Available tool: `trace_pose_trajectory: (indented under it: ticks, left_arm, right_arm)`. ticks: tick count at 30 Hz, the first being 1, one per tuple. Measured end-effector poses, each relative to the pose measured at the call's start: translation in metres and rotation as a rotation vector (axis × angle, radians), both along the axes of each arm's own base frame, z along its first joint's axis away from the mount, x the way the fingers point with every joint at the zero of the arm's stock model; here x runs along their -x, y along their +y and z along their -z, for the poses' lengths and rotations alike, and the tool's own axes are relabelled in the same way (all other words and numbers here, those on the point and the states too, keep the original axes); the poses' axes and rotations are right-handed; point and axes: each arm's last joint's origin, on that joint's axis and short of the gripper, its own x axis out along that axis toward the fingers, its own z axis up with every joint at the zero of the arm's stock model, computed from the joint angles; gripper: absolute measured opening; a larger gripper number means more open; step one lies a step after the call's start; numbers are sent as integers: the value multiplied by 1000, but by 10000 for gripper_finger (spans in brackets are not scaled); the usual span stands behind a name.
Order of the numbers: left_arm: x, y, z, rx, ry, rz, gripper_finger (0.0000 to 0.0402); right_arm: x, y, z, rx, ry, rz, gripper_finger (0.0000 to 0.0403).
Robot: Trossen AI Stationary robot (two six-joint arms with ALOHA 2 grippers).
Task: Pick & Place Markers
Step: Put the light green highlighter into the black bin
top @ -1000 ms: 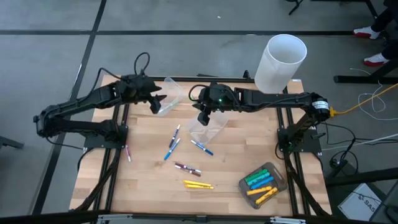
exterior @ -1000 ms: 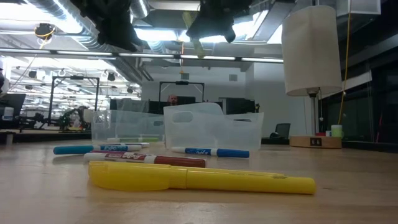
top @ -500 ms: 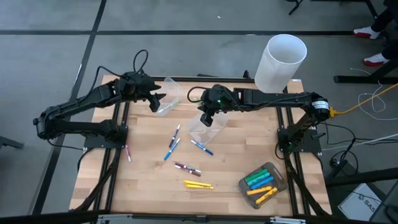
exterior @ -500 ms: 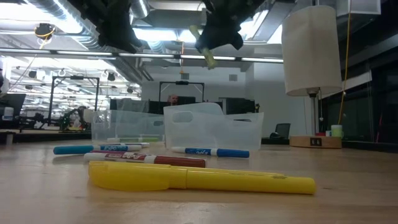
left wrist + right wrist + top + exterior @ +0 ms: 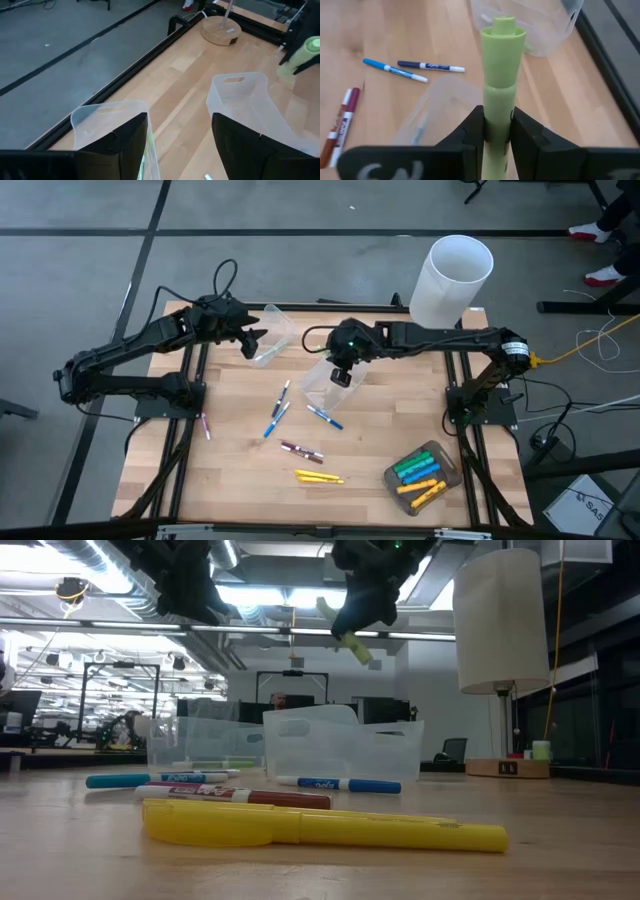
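Green plastic marker (image 5: 499, 95) sits clamped in our right pincer (image 5: 496, 131), above the clear plastic tub (image 5: 335, 385) mid-counter (image 5: 240, 470). Our left pincer (image 5: 250, 343) hangs with fingers apart over a second clear tub (image 5: 272, 338).

Overhead camera looking down at a slant, low camera level across the tabletop, 2 wrist cameras close in, all sharing the clear tubs (image 5: 330, 385)

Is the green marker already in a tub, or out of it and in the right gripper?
Out: the right gripper is shut on the green marker, clamped between its fingers above the clear tub, clear of the tub.
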Motion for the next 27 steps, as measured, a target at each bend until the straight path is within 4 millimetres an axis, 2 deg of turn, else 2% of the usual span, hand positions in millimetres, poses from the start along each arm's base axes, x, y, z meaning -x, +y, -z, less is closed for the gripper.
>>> trace_pose_trajectory:
  ticks: [10,17,27]
  left_arm:
    - [-1,-1,0,11,-13,29,216]
    - [0,1,-1,-20,4,-28,216]
    - [-4,13,7,26,30,-45,216]
  right_arm:
    - [-3,-15,-6,28,-78,5,69]
    - [-5,-25,-10,25,-137,12,69]
    - [-10,-36,-16,46,-230,14,69]
